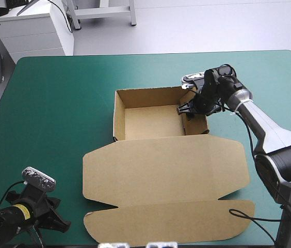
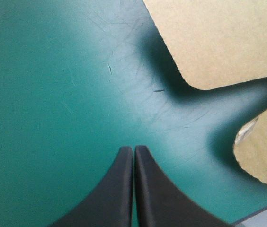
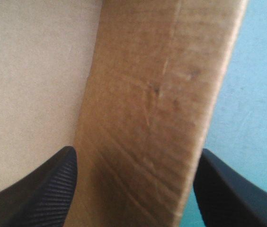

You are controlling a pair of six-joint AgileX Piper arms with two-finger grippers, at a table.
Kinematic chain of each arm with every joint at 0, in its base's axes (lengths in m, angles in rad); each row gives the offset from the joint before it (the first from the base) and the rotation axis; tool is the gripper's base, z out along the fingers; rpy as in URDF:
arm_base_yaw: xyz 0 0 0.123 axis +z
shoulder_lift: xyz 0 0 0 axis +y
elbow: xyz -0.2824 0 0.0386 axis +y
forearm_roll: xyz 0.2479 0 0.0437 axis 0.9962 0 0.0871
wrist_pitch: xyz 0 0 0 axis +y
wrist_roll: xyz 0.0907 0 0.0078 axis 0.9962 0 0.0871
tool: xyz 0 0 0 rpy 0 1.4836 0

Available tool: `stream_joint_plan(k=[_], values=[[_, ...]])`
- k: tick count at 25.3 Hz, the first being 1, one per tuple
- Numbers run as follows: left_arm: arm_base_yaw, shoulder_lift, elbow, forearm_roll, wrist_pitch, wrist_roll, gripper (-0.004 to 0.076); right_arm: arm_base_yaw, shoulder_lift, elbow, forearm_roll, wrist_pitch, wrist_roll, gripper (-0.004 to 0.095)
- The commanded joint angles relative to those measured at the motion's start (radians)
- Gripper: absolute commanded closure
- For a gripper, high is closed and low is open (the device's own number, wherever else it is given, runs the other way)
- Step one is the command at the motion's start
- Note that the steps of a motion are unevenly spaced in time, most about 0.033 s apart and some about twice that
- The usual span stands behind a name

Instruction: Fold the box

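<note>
Box (image 1: 161, 170), brown board, one: open tray with walls raised, lid flat, on mid-worktop (image 1: 58, 103).
Black fingers, two pairs: right fingers (image 3: 48, 189) spread wide astride the tray's right wall, one inside, one outside; left fingers (image 2: 119, 189) pressed together, empty, over the teal-green cover at the near-left corner, beside the lid's rounded flap corners.
</note>
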Motion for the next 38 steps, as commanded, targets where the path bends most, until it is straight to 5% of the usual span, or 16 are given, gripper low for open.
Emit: stream_joint_plan(k=[1, 12, 18, 27, 38], values=[[0.000, 0.002, -0.023, -0.023, -0.032, -0.012, 0.0731, -0.005, -0.045, -0.027, -0.003, -0.020, -0.001, 0.0339], [0.000, 0.002, -0.023, -0.021, -0.020, -0.016, 0.0731, -0.005, -0.040, -0.029, -0.051, -0.029, -0.001, 0.0921], [0.000, 0.002, -0.023, -0.017, -0.013, -0.016, 0.0731, -0.092, -0.041, -0.042, -0.264, -0.068, 0.022, 0.0927], [0.000, 0.002, -0.023, -0.017, -0.013, -0.023, 0.0731, -0.418, -0.041, -0.048, -0.281, -0.198, 0.016, 0.0927], [0.000, 0.002, -0.023, -0.017, -0.003, -0.016, 0.0731, -0.750, -0.041, -0.048, -0.250, -0.221, 0.016, 0.0927]])
